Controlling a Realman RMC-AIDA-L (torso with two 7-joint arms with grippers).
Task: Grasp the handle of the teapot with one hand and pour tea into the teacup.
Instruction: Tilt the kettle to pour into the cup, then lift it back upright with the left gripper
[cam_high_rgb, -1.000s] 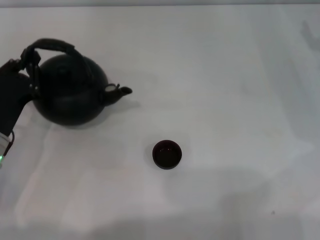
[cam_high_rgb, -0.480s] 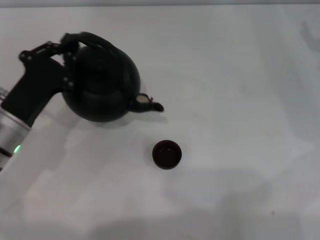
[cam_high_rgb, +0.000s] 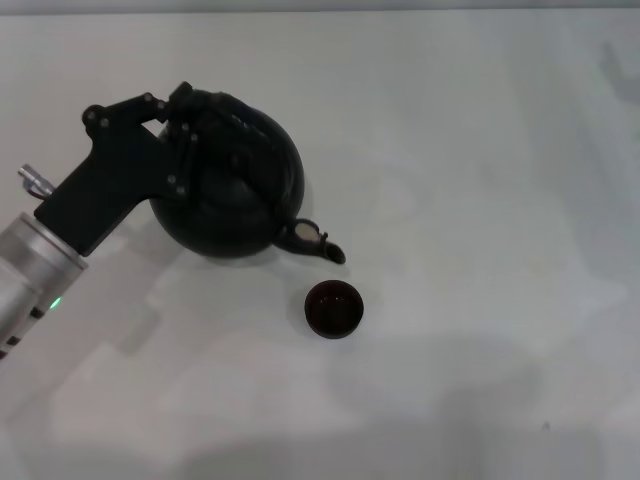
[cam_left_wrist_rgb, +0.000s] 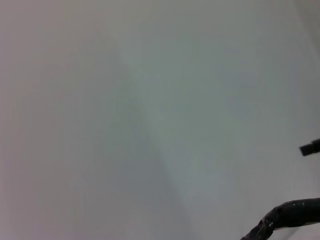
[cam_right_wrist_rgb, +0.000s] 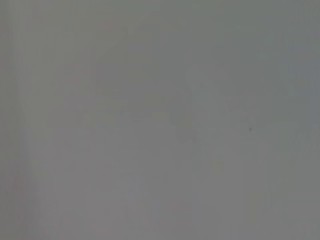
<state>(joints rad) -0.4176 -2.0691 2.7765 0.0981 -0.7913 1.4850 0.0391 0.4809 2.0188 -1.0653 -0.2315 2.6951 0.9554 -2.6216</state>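
The left gripper (cam_high_rgb: 180, 125) is clamped on the handle (cam_high_rgb: 215, 105); the teapot (cam_high_rgb: 232, 185) hangs tilted, spout just above the teacup (cam_high_rgb: 333, 308); it looks heavy and rigid, so gripping the hoop's wrapped top seems safest.

A plain white table (cam_high_rgb: 480, 150) fills the view, evenly lit with soft shadows.
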